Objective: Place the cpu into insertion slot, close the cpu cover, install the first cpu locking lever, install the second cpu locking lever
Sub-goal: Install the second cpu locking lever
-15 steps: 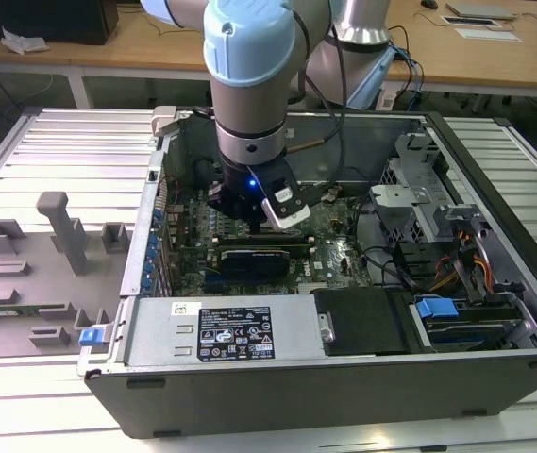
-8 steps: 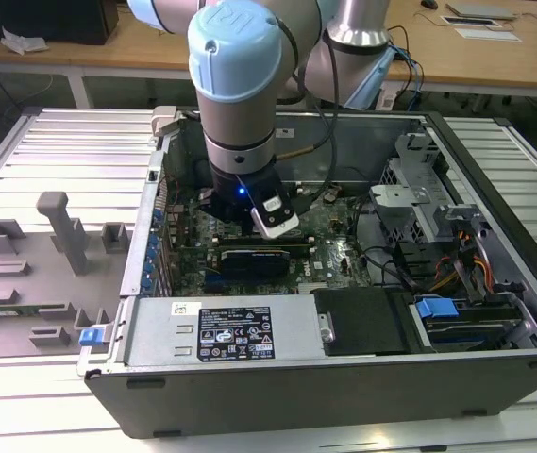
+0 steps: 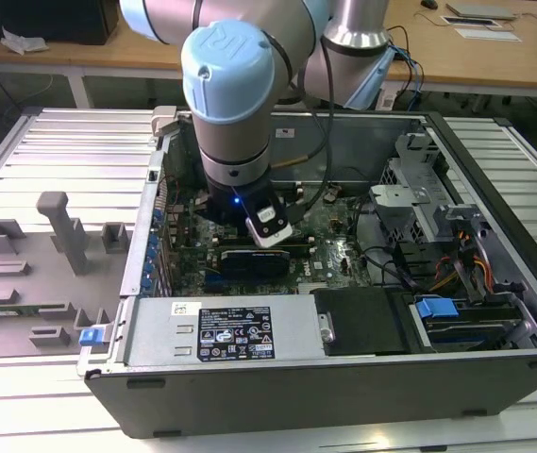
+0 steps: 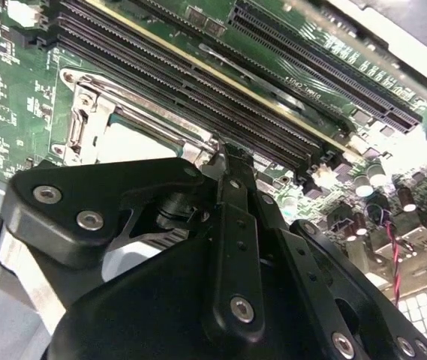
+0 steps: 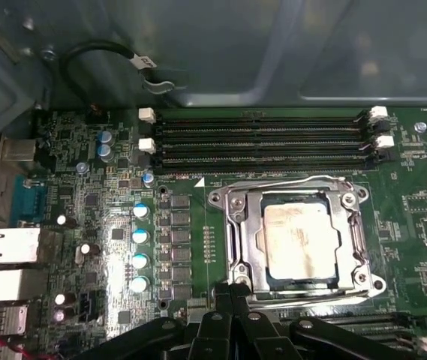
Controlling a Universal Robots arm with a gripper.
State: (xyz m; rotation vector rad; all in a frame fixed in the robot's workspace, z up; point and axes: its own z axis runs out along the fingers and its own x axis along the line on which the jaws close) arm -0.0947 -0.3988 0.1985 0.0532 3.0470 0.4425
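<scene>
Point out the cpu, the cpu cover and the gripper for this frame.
cpu (image 5: 297, 238): first wrist view, middle of its silvery top.
cpu cover (image 5: 242, 244): first wrist view, one side bar of the metal frame around the chip.
gripper (image 5: 232, 289): first wrist view, between the black fingertips at the socket's edge.

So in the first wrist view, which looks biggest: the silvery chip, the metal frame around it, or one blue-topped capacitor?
1. Metal frame, enclosing the chip.
2. Chip.
3. Blue-topped capacitor, clearly smallest.

Fingers (image 4: 232, 161) pressed together beside cpu cover (image 4: 97, 120); memory slots (image 4: 198, 82) beyond.
</scene>
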